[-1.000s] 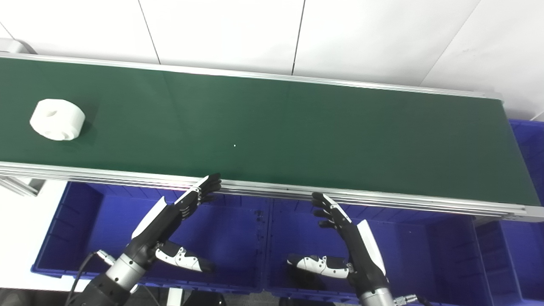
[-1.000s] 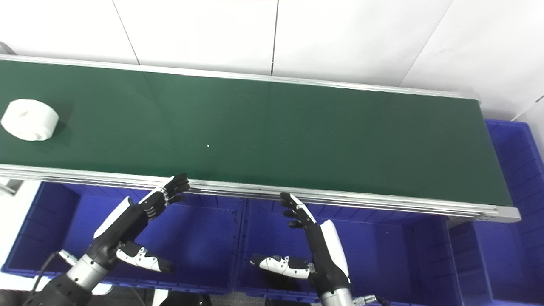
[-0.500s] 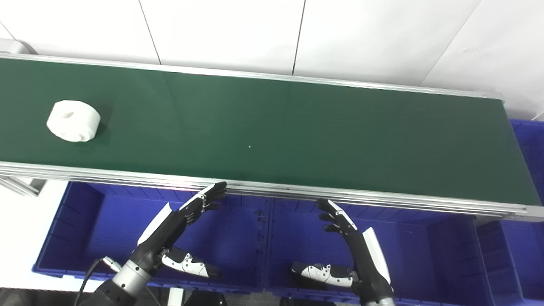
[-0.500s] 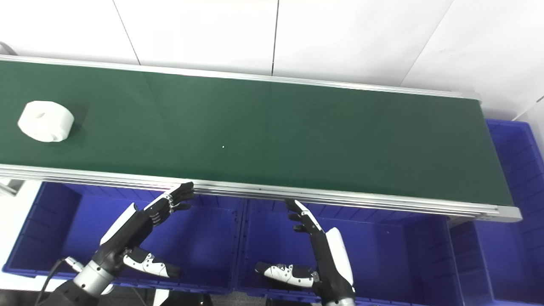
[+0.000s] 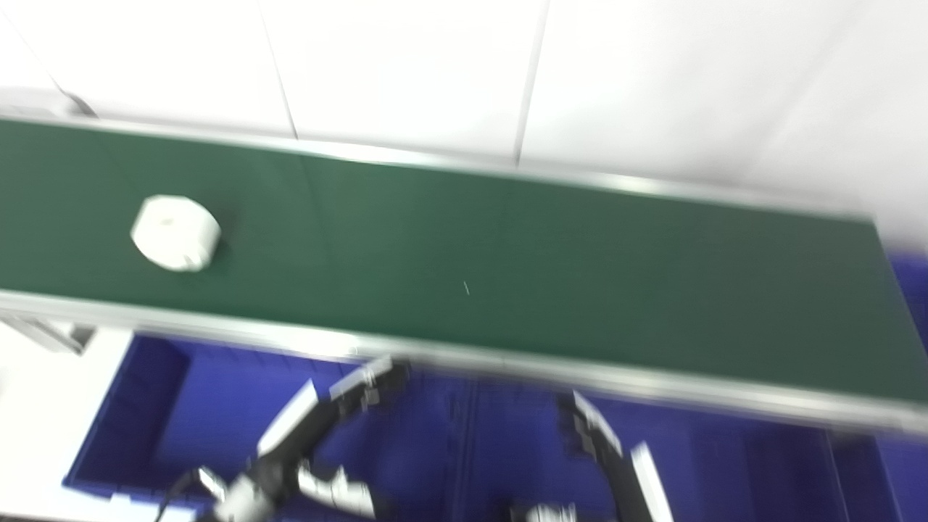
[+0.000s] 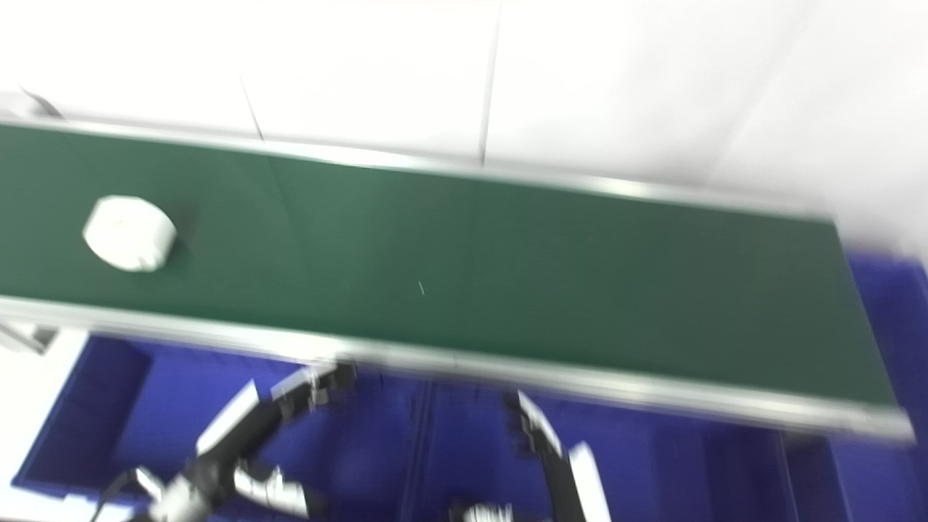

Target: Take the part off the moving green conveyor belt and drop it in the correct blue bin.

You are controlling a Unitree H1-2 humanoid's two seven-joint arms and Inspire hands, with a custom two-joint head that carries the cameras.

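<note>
A white round part (image 5: 176, 233) with a hole in its top lies on the left of the green conveyor belt (image 5: 507, 268). Both current views are blurred by camera motion. My left hand (image 5: 319, 428) is open and empty, fingers stretched toward the belt's near rail, above the left blue bin (image 5: 217, 406). My right hand (image 5: 609, 457) is open and empty above the middle blue bin (image 5: 522, 435). Both hands are below the belt and well to the right of the part.
A silver rail (image 5: 652, 388) runs along the belt's near edge, just beyond my fingertips. Another blue bin (image 6: 892, 290) sits past the belt's right end. White wall panels stand behind the belt.
The part has ridden the belt to the right. The camera has tilted up, shifting the whole picture down and blurring it. Both hands have sunk a little lower.
</note>
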